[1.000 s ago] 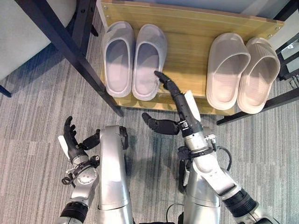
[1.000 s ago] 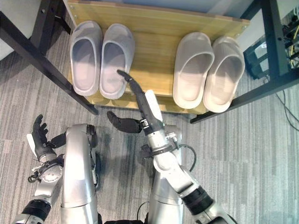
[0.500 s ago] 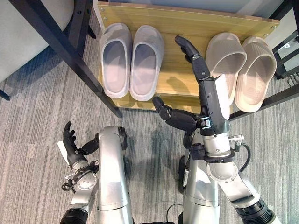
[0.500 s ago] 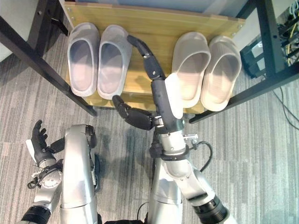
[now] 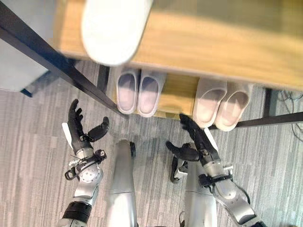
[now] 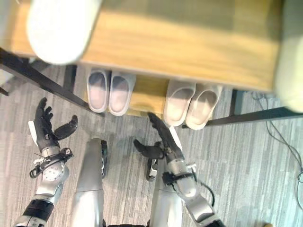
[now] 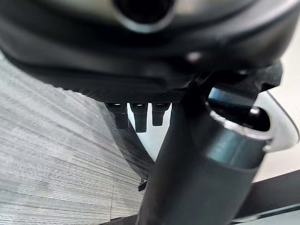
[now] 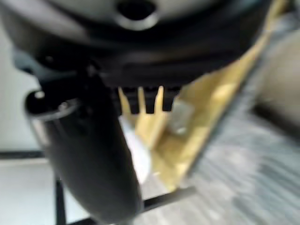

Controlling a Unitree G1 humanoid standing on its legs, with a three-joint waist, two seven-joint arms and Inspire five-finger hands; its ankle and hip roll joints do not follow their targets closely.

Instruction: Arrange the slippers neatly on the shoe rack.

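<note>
Right hand (image 5: 196, 142) has withdrawn from the shoe rack (image 5: 180, 92), fingers open, empty. Left hand (image 5: 78, 132) open over carpet. Both slipper pairs (image 5: 139, 92) sit shelved.

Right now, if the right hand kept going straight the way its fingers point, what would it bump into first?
Probably the beige slippers on the lower shelf. The right hand has straight fingers aimed up toward the nearer one's heel end, just short of it. Depth is unclear, so it could pass over it.
</note>
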